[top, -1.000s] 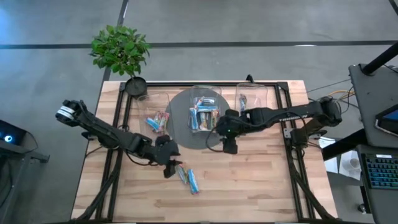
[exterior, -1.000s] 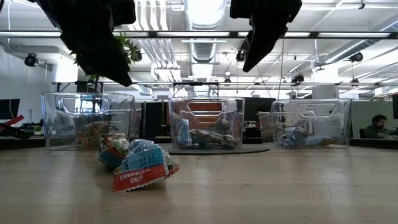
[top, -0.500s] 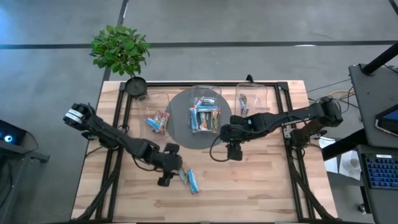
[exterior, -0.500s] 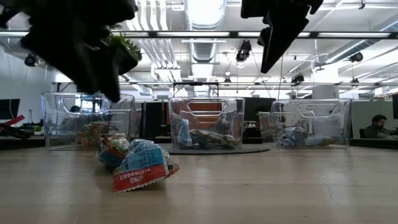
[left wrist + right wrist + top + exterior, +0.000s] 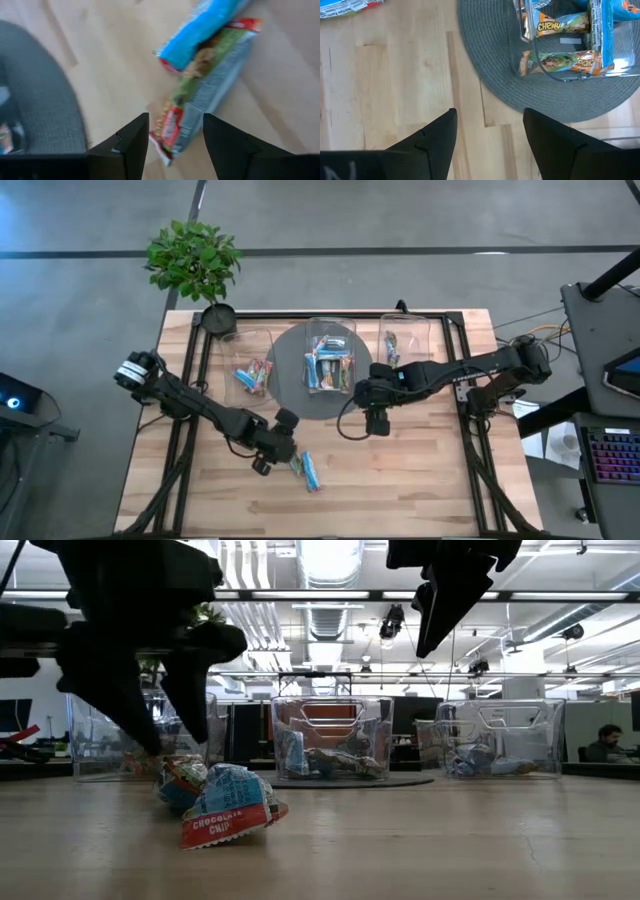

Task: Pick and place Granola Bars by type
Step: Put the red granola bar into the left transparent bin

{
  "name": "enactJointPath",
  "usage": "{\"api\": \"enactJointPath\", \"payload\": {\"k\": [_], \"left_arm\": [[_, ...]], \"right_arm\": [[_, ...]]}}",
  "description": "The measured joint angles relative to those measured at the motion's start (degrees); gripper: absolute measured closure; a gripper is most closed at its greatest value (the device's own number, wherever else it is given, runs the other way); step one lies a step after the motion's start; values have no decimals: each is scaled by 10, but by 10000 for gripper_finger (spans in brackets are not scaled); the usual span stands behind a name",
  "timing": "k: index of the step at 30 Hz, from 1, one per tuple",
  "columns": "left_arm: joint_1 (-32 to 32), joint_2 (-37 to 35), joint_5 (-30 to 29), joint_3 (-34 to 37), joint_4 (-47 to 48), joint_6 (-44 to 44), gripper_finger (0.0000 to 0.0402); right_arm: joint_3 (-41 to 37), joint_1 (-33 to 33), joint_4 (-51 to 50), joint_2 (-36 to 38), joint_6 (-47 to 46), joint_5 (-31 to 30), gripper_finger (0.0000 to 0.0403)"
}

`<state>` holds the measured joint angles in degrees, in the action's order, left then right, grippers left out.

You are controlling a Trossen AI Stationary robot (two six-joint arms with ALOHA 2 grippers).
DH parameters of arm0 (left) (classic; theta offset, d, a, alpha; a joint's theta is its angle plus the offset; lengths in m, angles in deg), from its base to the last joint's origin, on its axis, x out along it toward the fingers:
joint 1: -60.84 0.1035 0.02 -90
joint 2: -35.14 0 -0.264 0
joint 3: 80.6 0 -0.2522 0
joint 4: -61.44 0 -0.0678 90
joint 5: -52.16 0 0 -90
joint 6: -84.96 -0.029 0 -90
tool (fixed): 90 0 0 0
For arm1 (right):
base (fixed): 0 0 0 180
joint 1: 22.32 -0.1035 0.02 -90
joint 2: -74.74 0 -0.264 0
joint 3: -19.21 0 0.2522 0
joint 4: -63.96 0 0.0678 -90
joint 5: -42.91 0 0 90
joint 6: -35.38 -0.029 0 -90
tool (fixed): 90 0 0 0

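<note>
Granola bars (image 5: 304, 467) lying loose on near surface (image 5: 420, 480), straddled by released left pincer (image 5: 172, 142); right pincer (image 5: 487, 135) released, idle by mat; probably light, crinkly, slippery wrappers, best pinched across the middle.

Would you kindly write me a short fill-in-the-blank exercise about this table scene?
1. The middle bin stands on a round grey ____.
2. The left hand is lowered with open fingers around the end of a bar with a ____ wrapper.
3. The right hand hangs open above bare ____, beside the mat.
4. In the low view, the nearest wrapper reads "CHOCOLATE ____".

Missing words: mat; green; wood; CHIP
</note>
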<state>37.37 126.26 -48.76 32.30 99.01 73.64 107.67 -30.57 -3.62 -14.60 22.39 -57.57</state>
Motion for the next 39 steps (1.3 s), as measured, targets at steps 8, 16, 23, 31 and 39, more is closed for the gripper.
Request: {"api": "enactJointPath", "payload": {"k": [8,16,23,31,39], "left_arm": [[17,16,16,1,-7,-28,232],[32,49,64,1,-28,-29,232],[34,70,89,-1,-22,-6,236],[34,56,79,0,4,64,290],[33,-43,4,-3,81,318,318]], "right_arm": [[0,7,2,0,15,-2,194],[-2,14,2,0,16,-2,198],[-5,14,2,-1,19,-2,198],[-14,14,2,-1,26,-2,198],[-14,16,13,4,9,-49,204]]}}
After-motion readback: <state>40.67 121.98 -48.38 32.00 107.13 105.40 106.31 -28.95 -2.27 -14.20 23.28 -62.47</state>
